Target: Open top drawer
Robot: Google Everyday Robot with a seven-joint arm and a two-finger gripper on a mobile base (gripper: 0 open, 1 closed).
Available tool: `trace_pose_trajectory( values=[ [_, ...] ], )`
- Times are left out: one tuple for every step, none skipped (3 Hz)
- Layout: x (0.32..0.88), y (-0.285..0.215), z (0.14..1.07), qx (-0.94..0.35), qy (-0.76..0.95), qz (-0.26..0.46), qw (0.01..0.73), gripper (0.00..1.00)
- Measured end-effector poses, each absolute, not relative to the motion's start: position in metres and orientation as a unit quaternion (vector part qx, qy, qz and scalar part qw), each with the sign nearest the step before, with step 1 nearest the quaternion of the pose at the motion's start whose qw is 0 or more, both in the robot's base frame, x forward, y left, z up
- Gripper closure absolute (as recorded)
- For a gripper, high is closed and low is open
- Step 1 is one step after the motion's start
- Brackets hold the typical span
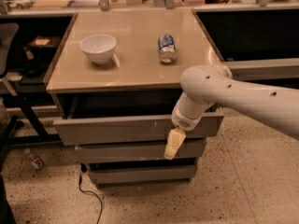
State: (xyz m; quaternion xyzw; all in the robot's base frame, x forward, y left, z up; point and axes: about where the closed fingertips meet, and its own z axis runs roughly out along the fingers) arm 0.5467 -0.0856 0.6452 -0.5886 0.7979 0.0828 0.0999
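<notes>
My matt cream plastic jaws hang low before the top drawer [117, 129], matt grey and scratched; above them the counter [135, 64] is smooth, glossy.
</notes>
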Motion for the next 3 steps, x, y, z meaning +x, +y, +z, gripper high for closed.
trace_pose_trajectory(
  values=[
    [0.506, -0.104, 0.661, -0.588, 0.798, 0.105, 0.08, 0.0],
    [0.443, -0.146, 0.695, -0.573, 0.805, 0.142, 0.064, 0.0],
    [0.442, -0.147, 0.695, -0.572, 0.805, 0.144, 0.063, 0.0]
  ],
)
